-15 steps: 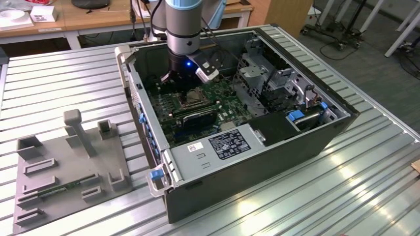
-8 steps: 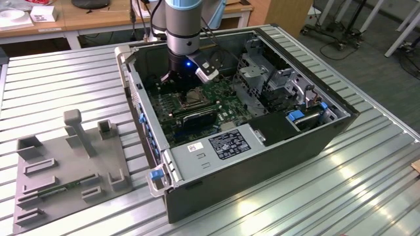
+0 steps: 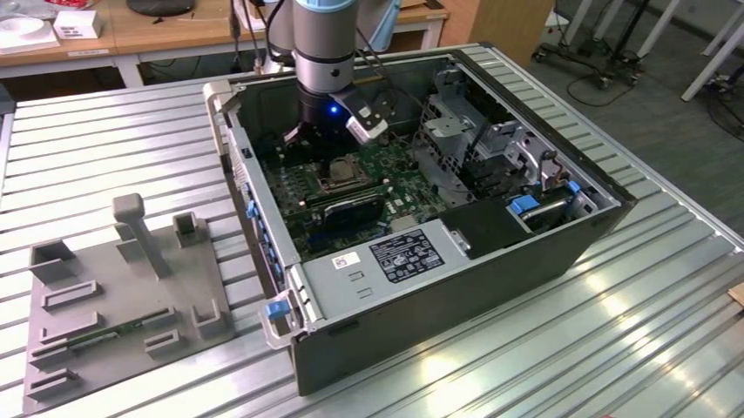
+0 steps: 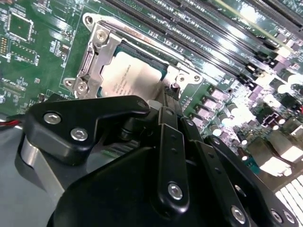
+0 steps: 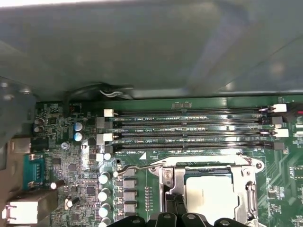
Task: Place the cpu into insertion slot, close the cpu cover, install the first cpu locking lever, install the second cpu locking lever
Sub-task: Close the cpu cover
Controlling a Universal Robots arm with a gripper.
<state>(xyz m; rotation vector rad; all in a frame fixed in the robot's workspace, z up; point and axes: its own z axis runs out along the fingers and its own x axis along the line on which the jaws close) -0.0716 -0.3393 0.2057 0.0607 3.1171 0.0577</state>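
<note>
One gripper (image 3: pixel 314 129) hangs inside the open computer case (image 3: pixel 465 305) in the exterior view, over the insertion slot (image 3: pixel 341 174). Second wrist view: its fingers look pressed together on nothing, tips at the slot's edge, with one cpu (image 4: pixel 132 75) seated under one cpu cover (image 4: pixel 94 61). First wrist view: four memory slots (image 5: pixel 189 130) beside it; the cpu is probably light, stiff and fragile underneath, so it's best held by its edges.

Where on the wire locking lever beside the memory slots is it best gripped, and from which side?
Probably at its bent free end: there the locking lever sticks out past the corner of the cpu cover, clear of it. Come from straight above the board, because the thin wire lies low along it.
</note>
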